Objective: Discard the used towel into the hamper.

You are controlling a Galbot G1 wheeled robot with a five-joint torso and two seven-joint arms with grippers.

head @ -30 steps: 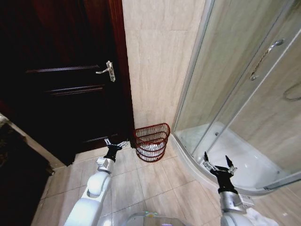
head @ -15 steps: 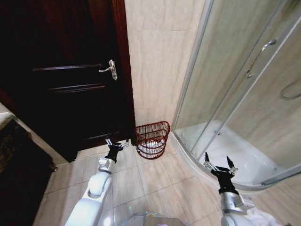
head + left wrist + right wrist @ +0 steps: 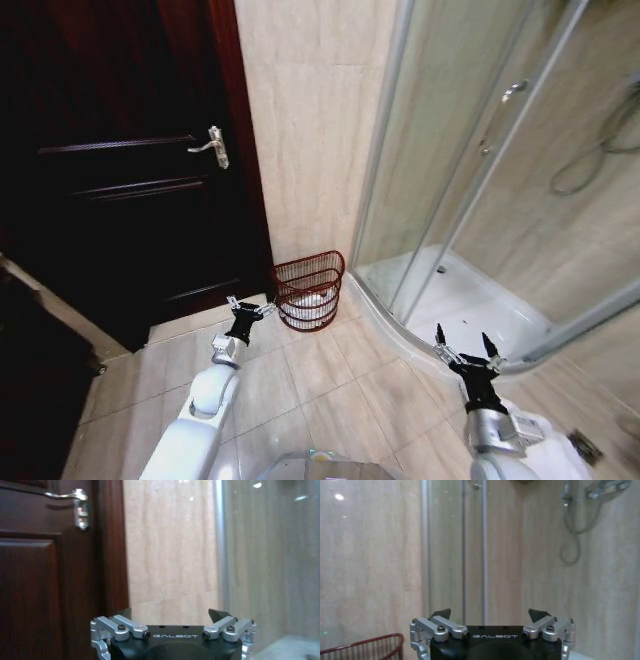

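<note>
My left claw (image 3: 249, 308) and right claw (image 3: 468, 352) hang spread and empty. The reddish-brown open-weave wire hamper (image 3: 307, 290) already holds something white; I should approach squarely, avoiding its rim.

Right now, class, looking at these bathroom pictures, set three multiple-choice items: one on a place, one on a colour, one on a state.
1. Where does the hamper stand?
A. inside the shower
B. on the floor against the tiled wall, between the door and the shower enclosure
C. on a shelf

2. What colour is the hamper?
A. dark reddish-brown
B. white
C. blue

3. How are the left gripper and right gripper?
A. both shut on cloth
B. one open, one shut
C. both open, holding nothing

Answers: B, it sits on floor tiles at the wall; A, its wire shows red-brown; C, the fingers are spread apart and bare.
</note>
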